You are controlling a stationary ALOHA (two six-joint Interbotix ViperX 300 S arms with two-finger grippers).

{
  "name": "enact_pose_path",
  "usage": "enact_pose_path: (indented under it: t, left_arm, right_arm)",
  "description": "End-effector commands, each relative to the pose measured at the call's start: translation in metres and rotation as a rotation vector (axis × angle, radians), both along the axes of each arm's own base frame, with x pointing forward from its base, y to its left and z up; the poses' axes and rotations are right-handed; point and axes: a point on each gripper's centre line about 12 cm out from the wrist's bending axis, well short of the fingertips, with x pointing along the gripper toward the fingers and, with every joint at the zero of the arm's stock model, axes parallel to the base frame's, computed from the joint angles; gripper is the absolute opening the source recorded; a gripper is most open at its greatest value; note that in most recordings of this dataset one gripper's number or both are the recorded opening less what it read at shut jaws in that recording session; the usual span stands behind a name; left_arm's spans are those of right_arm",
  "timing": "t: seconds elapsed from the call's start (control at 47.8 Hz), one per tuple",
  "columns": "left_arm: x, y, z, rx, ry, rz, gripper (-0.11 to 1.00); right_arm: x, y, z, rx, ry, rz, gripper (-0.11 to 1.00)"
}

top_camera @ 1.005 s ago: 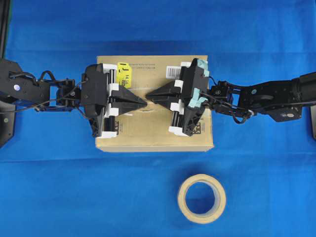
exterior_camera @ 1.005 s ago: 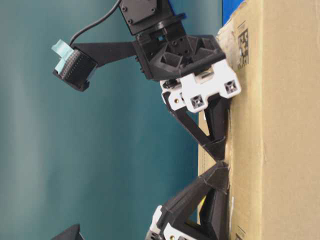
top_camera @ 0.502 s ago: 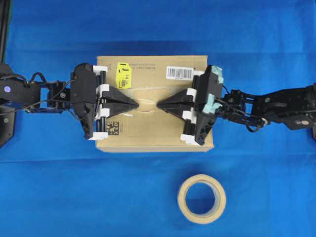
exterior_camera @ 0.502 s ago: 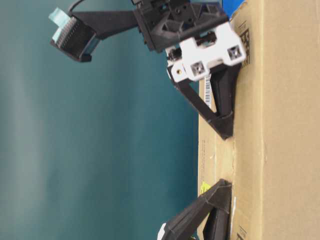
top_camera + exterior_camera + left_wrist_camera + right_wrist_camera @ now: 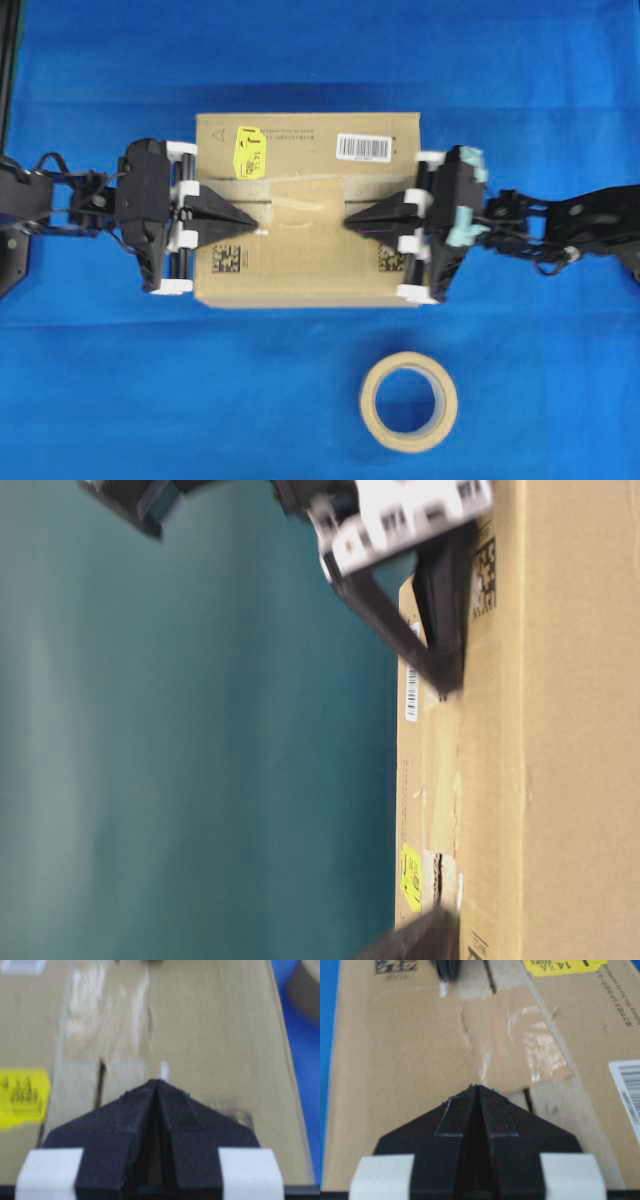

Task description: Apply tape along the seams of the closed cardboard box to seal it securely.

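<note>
Both grippers moved apart along the box top, each with jaws pressed together, holding nothing.

Nearest to you in the overhead view lies the tape roll [image 5: 409, 402] on the blue table [image 5: 300, 60], well apart from the cardboard box [image 5: 300, 285]. Since one second ago, you see the left gripper [image 5: 258, 220] and the right gripper [image 5: 347, 220] have slid from the middle toward opposite box ends; now the tape [image 5: 305, 203] is uncovered between them, lying flat over the seams [image 5: 215, 195]. The wrist views add what the overhead hides: the tape's glossy wrinkles [image 5: 535, 1040] and the dark gap [image 5: 102, 1077] continuing past its edge. The table-level view is blurred.
</note>
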Motion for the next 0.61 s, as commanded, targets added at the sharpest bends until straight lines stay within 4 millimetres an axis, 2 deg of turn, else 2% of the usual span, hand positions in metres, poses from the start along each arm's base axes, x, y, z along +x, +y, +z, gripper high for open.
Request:
enact_pose_path:
  t: [0.0,0.105,0.23,0.398,0.586]
  left_arm:
    - [-0.005,-0.002,0.027,-0.005,-0.066,-0.007,0.0]
    - [-0.018,0.0,0.049,-0.006,-0.115,-0.005,0.0]
    - [-0.043,0.002,0.068,-0.007,-0.169,0.001,0.0]
    - [-0.075,0.008,0.081,-0.006,-0.224,0.023,0.0]
    - [-0.104,0.012,0.085,-0.007,-0.22,0.043,0.0]
  right_arm:
    - [-0.004,0.002,0.033,-0.022,-0.088,0.022,0.0]
    - [-0.017,0.0,0.064,-0.067,-0.169,0.04,0.0]
    - [-0.037,-0.002,0.088,-0.101,-0.23,0.055,0.0]
    - [-0.067,-0.006,0.101,-0.108,-0.271,0.065,0.0]
    - [-0.092,-0.005,0.101,-0.09,-0.247,0.101,0.0]
